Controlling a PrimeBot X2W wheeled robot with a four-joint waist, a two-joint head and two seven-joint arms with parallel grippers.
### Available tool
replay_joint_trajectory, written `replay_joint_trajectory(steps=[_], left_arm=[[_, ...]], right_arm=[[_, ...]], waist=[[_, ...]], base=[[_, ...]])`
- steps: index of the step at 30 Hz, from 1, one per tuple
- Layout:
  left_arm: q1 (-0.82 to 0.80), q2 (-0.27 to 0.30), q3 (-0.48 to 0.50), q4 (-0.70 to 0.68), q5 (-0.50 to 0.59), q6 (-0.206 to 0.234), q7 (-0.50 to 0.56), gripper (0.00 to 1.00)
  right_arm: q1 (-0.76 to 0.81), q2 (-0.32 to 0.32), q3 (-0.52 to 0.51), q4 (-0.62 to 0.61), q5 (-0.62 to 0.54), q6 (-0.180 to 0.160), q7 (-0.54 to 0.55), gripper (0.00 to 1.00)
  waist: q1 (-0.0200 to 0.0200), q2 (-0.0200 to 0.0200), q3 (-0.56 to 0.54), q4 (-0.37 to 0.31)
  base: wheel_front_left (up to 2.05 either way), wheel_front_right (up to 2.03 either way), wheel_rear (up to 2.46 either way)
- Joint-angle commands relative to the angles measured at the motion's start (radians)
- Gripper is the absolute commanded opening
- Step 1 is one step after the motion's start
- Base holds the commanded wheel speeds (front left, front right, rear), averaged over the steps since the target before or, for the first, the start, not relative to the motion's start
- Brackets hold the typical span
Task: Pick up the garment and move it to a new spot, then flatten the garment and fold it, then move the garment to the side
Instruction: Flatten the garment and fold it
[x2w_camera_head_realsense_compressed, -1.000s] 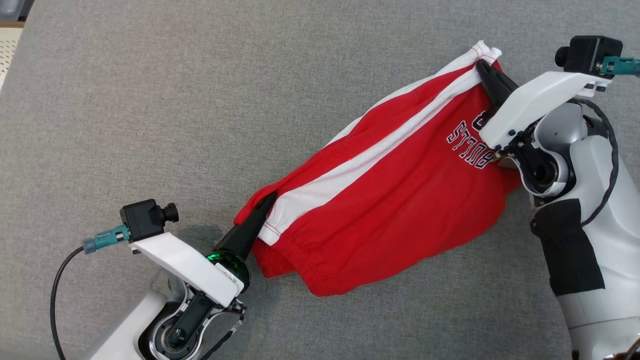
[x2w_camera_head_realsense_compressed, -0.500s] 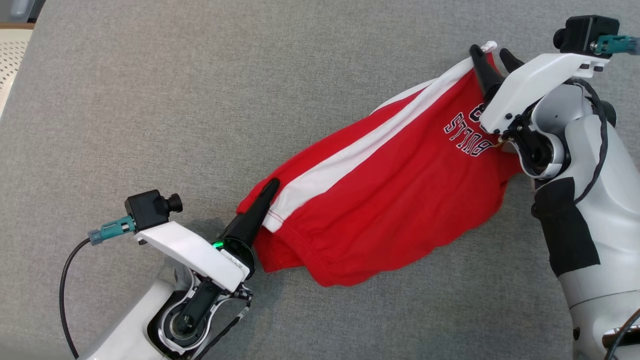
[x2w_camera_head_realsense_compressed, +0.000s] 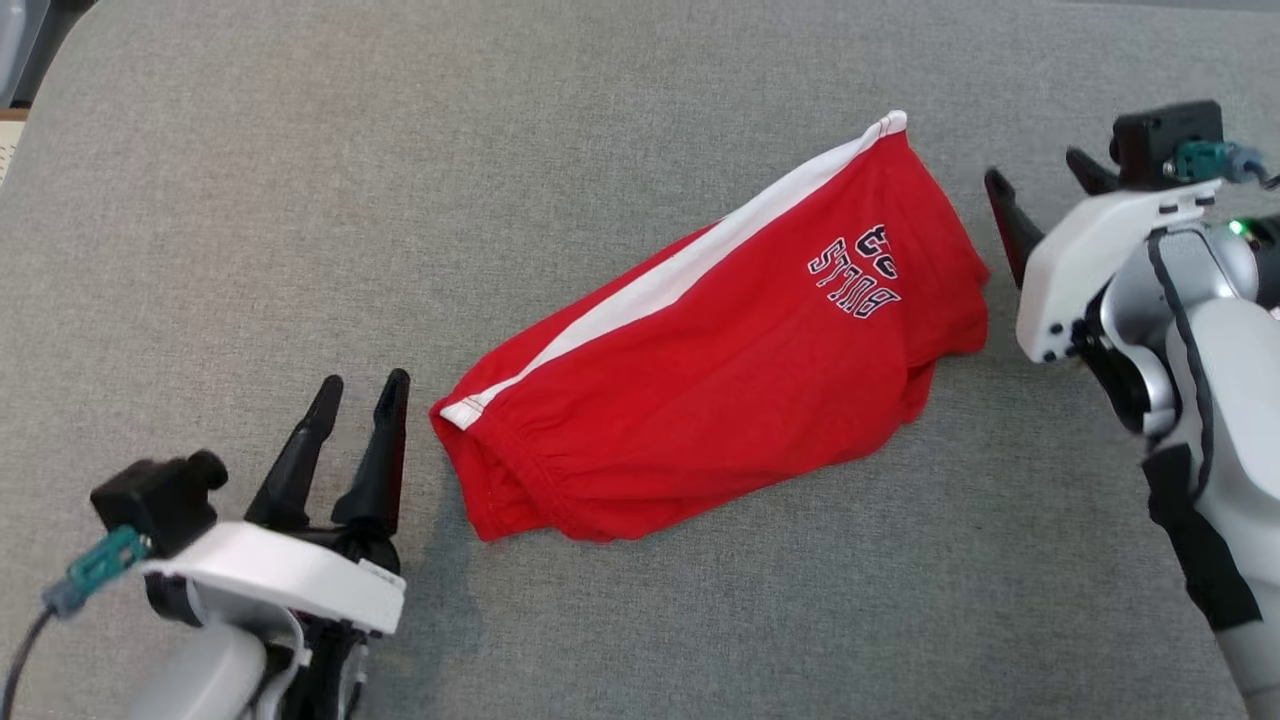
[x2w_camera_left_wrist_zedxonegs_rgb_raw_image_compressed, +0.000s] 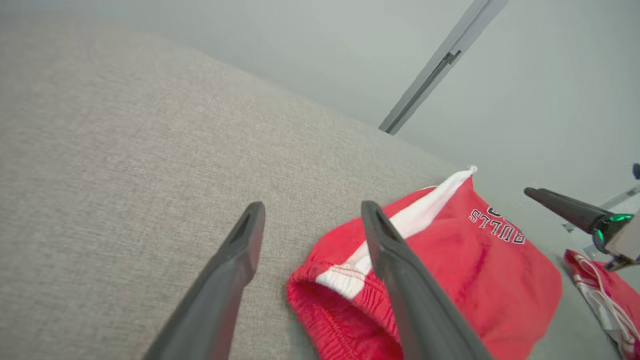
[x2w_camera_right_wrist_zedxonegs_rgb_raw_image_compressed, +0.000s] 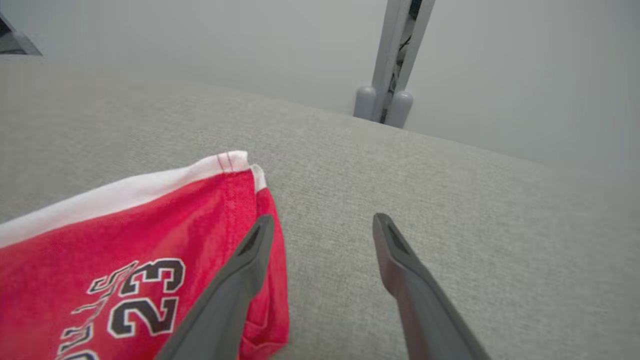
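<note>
The garment (x2w_camera_head_realsense_compressed: 720, 370) is a pair of red shorts with a white side stripe and dark lettering. It lies slack and slantwise on the grey table (x2w_camera_head_realsense_compressed: 300, 200), waistband toward the lower left. My left gripper (x2w_camera_head_realsense_compressed: 364, 382) stands open just left of the waistband, apart from it. In the left wrist view the left gripper (x2w_camera_left_wrist_zedxonegs_rgb_raw_image_compressed: 311, 205) holds nothing, and the garment (x2w_camera_left_wrist_zedxonegs_rgb_raw_image_compressed: 450, 260) lies to its right. My right gripper (x2w_camera_head_realsense_compressed: 1031, 165) is open just right of the leg end. In the right wrist view the right gripper (x2w_camera_right_wrist_zedxonegs_rgb_raw_image_compressed: 322, 219) is empty beside the garment (x2w_camera_right_wrist_zedxonegs_rgb_raw_image_compressed: 125, 235).
The table's far edge shows in both wrist views, with a grey post (x2w_camera_right_wrist_zedxonegs_rgb_raw_image_compressed: 390, 65) behind it. Another piece of red cloth with a white cord (x2w_camera_left_wrist_zedxonegs_rgb_raw_image_compressed: 600, 295) lies at the lower right of the left wrist view.
Both grippers have opened and let go of the garment, then drawn back from its ends. The garment has dropped flat onto the table.
</note>
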Motion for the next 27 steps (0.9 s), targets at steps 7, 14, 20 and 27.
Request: replay_joint_trajectory(steps=[7, 14, 20, 27], left_arm=[[0.188, -0.181, 0.186, -0.094, 0.276, -0.009, -0.004, 1.00], [0.259, -0.353, 0.326, -0.103, 0.565, -0.127, -0.004, 1.00], [0.273, -0.428, 0.404, -0.057, 0.652, -0.220, -0.004, 1.00], [0.276, -0.440, 0.437, -0.039, 0.660, -0.250, -0.004, 1.00]], right_arm=[[0.105, -0.057, -0.012, -0.169, 0.044, 0.001, 0.165, 1.00], [0.065, -0.067, -0.016, -0.167, -0.015, 0.000, 0.272, 1.00], [0.026, -0.075, 0.000, -0.077, -0.096, 0.000, 0.338, 1.00], [0.022, -0.107, -0.008, -0.006, -0.192, 0.000, 0.334, 1.00]], waist=[[0.0000, 0.0000, 0.016, 0.038], [0.0000, 0.0000, 0.038, 0.096], [0.0000, 0.0000, 0.051, 0.137], [0.0000, 0.0000, 0.049, 0.148]], base=[[0.00, 0.00, 0.00], [0.00, 0.00, 0.00], [0.00, 0.00, 0.00], [0.00, 0.00, 0.00]])
